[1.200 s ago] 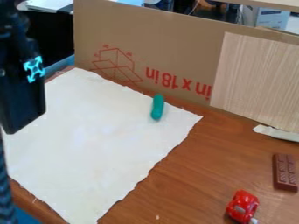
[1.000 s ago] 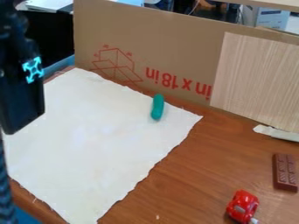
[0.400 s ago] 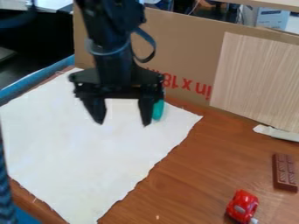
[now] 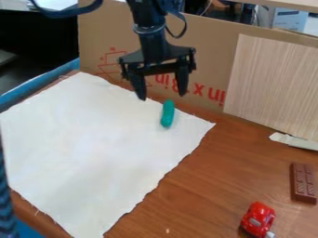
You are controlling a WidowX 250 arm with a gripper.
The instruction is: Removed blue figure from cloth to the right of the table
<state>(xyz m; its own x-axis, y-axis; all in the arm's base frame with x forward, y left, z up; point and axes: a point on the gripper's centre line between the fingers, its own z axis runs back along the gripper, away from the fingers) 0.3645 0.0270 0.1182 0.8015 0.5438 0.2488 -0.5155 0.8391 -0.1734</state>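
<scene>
The gripper (image 4: pixel 162 96) hung above the far part of the cloth, its two fingers spread well apart and nothing between them. Just below, nearer the camera, lay the blue figure (image 4: pixel 168 114), a slim, rounded, teal piece on the cloth (image 4: pixel 93 153), close to its far right edge. The figure lay lengthwise, its far end towards the cardboard panel (image 4: pixel 186 60) and its near end towards the camera.

It looked light, and probably of moulded plastic or firm rubber, so it was unlikely to break or to sag when lifted. Its smooth, curved sides could have rolled or squirted away from a pinch made too high or off centre. The best hold seemed to be across the narrow middle, one finger down each long side, low enough to reach past the widest part. The fingers stood apart roughly across that width, which suited such a grip. Pressing too deep might have caught the thin cloth and dragged it along.

Further out, to the right, stretched the bare wood of the tabletop (image 4: pixel 205 186), where the figure was to go, with the red toy car (image 4: pixel 258 219) and the brown chocolate-bar piece (image 4: pixel 303 182) beyond.
</scene>
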